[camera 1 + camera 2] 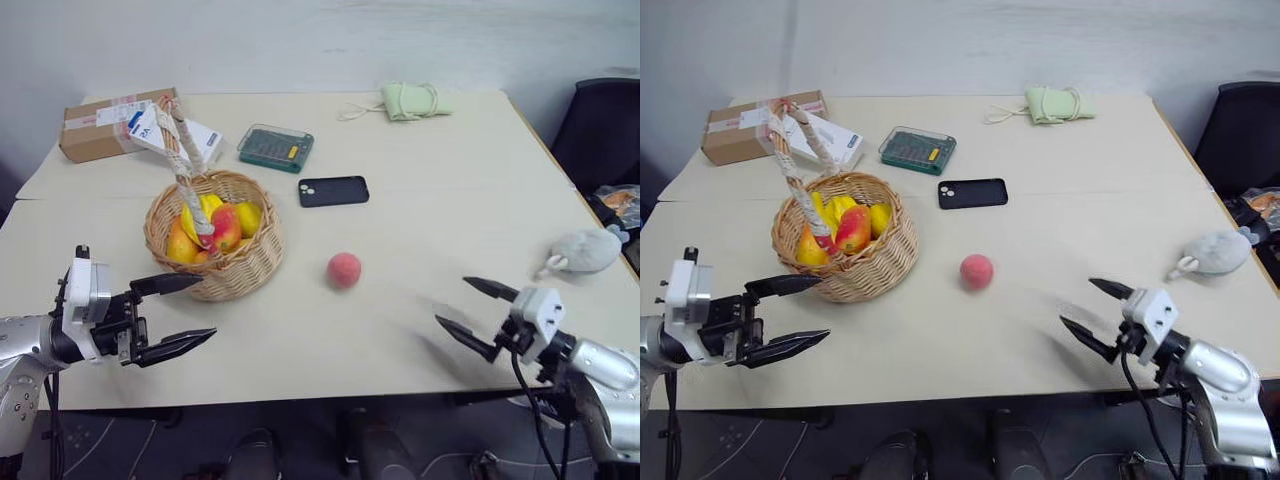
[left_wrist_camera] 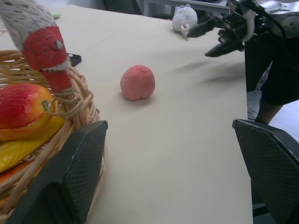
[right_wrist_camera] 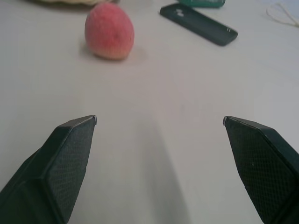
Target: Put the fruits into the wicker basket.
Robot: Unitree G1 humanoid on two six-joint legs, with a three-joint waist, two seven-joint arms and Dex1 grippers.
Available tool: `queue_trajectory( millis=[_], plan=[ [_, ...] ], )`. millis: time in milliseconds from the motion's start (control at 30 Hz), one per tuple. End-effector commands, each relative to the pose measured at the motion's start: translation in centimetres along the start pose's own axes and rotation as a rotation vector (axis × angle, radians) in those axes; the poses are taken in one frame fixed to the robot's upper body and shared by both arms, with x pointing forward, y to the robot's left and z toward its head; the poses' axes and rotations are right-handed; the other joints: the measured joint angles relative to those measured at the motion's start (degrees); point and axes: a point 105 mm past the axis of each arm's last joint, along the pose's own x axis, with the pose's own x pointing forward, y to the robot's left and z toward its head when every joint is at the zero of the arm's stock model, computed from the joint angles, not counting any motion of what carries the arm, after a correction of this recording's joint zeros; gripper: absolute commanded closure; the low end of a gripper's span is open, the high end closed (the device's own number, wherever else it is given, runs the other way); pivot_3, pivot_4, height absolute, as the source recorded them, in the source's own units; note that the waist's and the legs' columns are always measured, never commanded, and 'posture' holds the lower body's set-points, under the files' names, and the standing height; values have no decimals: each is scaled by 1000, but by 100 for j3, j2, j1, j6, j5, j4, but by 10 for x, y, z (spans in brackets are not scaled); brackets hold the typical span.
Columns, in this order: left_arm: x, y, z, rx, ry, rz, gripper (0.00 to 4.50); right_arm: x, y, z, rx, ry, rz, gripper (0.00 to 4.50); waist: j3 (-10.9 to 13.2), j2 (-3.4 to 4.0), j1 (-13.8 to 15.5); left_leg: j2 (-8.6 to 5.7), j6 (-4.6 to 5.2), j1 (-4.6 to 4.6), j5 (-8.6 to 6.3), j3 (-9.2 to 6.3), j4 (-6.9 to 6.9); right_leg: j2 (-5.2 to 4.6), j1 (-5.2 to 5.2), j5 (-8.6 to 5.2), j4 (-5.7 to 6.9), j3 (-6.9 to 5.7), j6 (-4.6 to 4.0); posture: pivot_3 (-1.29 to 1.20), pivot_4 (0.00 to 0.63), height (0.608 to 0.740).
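The round tan wicker basket [image 1: 216, 236] sits just ahead of the left gripper [image 1: 183, 310], whose jaws gape wide and empty. Its tall wrapped handle leans away. An elongated yellow-and-red fruit [image 1: 226, 227] lies inside. The round pink fruit [image 1: 344, 270] rests on the table [image 1: 440, 200] between both grippers; the right gripper [image 1: 476, 311] stands wide, empty.

wicker basket [image 1: 228, 262]: rough woven cane | peach [image 1: 344, 270]: matt | table [image 1: 420, 240]: smooth matt | phone [image 1: 333, 190]: matt
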Motion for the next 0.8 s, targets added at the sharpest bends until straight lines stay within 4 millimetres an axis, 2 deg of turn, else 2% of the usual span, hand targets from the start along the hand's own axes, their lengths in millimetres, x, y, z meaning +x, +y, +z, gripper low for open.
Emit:
queue_trajectory(
  millis=[33, 200, 300, 400, 533, 700, 733, 800],
  plan=[
    [2, 5, 4, 12, -24, 15, 0, 40, 13, 24, 21, 19, 127, 10, 0, 1, 9, 2, -1, 1, 1, 0, -4, 3, -3, 4, 1, 4, 6, 0, 150, 740],
    [5, 3, 3, -7, -43, 19, 0, 88, 26, 44, 23, 10, 216, 10, -2, -2, 102, 6, -25, -41, -17, -14, -12, 11, -56, -5, 31, 1, 5, 0, 150, 740],
    [4, -1, 1, -17, -42, 21, 0, 104, 43, 44, 2, 55, 336, 10, -2, -2, 157, 12, -29, -74, -19, -2, -5, 17, -95, -11, 38, 6, 10, 0, 150, 740],
    [3, -1, 0, -23, -42, 31, 0, 123, 46, 39, 31, 107, 356, 10, -2, -2, 166, 14, -21, -75, -29, 9, -1, 17, -95, -17, 32, 11, 12, 0, 150, 740],
    [2, -3, 0, -23, -44, 36, 0, 134, 51, 25, 6, 189, 397, 896, -8, -12, 164, 11, -8, -68, -37, 17, 16, 14, -85, -14, 36, 19, 17, 0, 150, 740],
    [-2, -3, 2, -23, -53, 60, 0, 139, 38, 28, -36, 168, 371, 2622, -12, -18, 147, 13, -9, -49, -39, 24, 16, 15, -76, -12, 49, 26, 15, 0, 150, 740],
    [-3, -4, 1, -23, -53, 62, 0, 138, 35, 27, -41, 171, 369, 2871, -12, -18, 140, 14, -10, -47, -39, 26, 16, 16, -76, -12, 52, 27, 15, 0, 150, 740],
    [-4, -5, 0, -26, -51, 69, 0, 137, 32, 27, -52, 165, 377, 3070, -12, -18, 142, 17, -11, -40, -39, 30, 16, 20, -76, -12, 58, 31, 15, 0, 150, 740]
  ],
)
